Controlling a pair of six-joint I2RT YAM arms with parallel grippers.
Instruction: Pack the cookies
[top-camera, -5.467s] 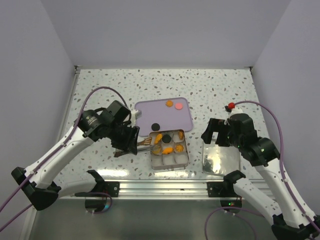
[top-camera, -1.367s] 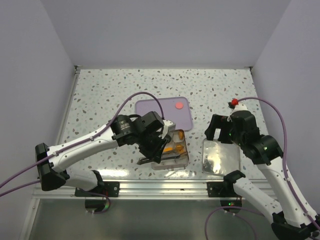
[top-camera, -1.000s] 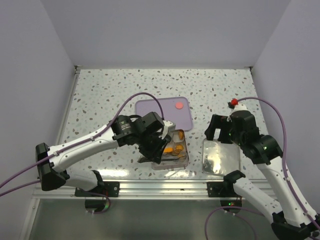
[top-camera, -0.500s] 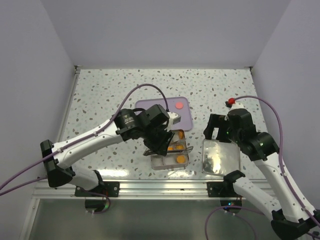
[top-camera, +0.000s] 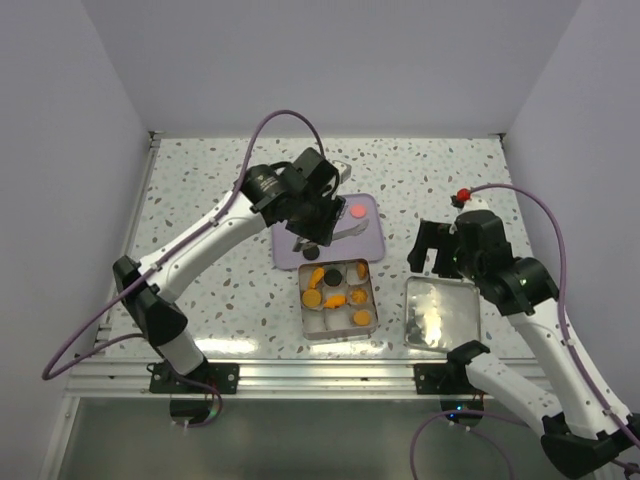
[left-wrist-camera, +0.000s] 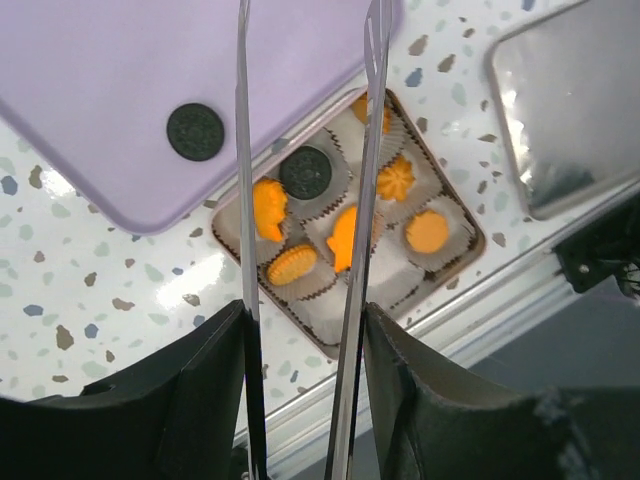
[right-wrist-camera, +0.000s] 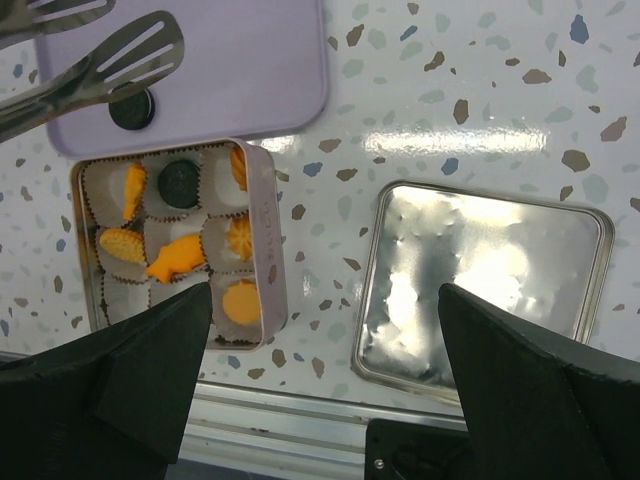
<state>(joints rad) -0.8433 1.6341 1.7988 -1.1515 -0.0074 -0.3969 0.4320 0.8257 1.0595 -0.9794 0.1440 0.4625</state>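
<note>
Seven cookies (left-wrist-camera: 345, 240) sit in the tin (right-wrist-camera: 270, 240) near the left gripper (left-wrist-camera: 305, 325), which clamps tongs (left-wrist-camera: 243, 150); a black cookie (left-wrist-camera: 195, 131) lies on the tray (left-wrist-camera: 100, 60) by their tips. Wide open, the right gripper (right-wrist-camera: 325, 300) hangs above the lid (right-wrist-camera: 480, 290).

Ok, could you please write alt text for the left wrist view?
Metal tongs in the left claw stand open in front of a square tin holding six orange cookies and one black cookie. Another black cookie lies on the lilac tray; a shiny lid sits upper right.

Top cam high behind, facing down; wrist cams nearer, downward, sharing tin (right-wrist-camera: 268, 250) of cookies (right-wrist-camera: 240, 300).
</note>
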